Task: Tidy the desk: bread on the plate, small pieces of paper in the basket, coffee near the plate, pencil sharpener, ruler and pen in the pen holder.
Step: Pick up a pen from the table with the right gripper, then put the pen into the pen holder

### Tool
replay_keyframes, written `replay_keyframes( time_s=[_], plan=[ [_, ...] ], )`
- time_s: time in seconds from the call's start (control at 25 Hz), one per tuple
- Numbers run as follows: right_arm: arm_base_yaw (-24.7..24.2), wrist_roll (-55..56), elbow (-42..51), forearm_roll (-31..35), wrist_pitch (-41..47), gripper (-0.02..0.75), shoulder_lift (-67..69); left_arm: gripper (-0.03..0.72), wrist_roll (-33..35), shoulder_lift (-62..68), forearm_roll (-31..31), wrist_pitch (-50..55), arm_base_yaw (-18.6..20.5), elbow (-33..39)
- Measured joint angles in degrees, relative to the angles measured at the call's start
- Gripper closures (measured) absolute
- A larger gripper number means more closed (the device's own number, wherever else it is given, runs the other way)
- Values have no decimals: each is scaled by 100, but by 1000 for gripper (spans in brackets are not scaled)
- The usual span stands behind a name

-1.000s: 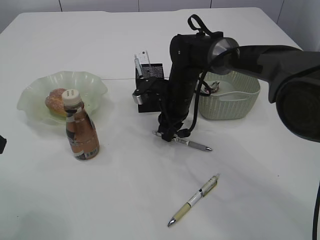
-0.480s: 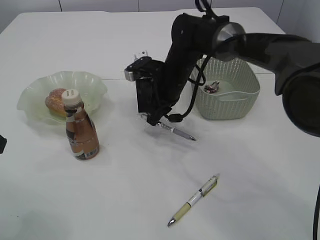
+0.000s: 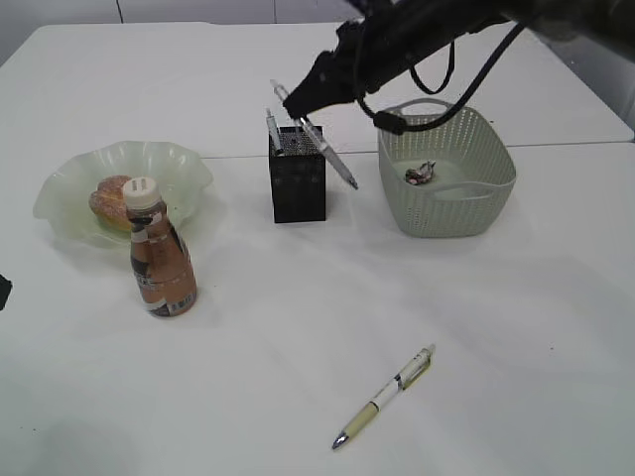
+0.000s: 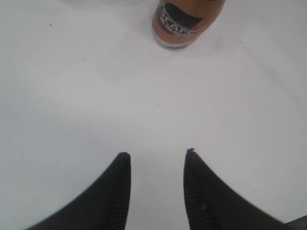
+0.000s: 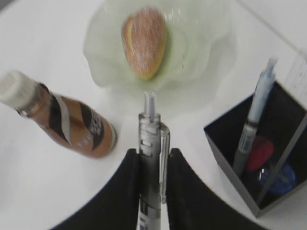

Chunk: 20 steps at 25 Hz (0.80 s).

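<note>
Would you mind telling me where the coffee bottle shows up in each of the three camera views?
Exterior view: the coffee bottle stands upright at left, just in front of the plate.
Left wrist view: only its lower body shows at the top edge, right of centre, beyond the open left gripper.
Right wrist view: it lies slanted at left, below the plate.
Shared landmark: its dark label.
</note>
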Motion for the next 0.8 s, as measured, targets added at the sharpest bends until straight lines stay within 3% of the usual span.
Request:
replay_keyframes(
  time_s=[0.24,0.52,0.8],
  plan=[
    [-301,-1010,-99,1353,-114,644,-14,411,0,0,0,50,0,0],
    [-301,-2244,-99,2684,-1417,644,77,411,0,0,0,75,0,0],
    [-301,-2822,-99,3396,-1992,644,546,411,0,0,9,143,0,0]
  ],
)
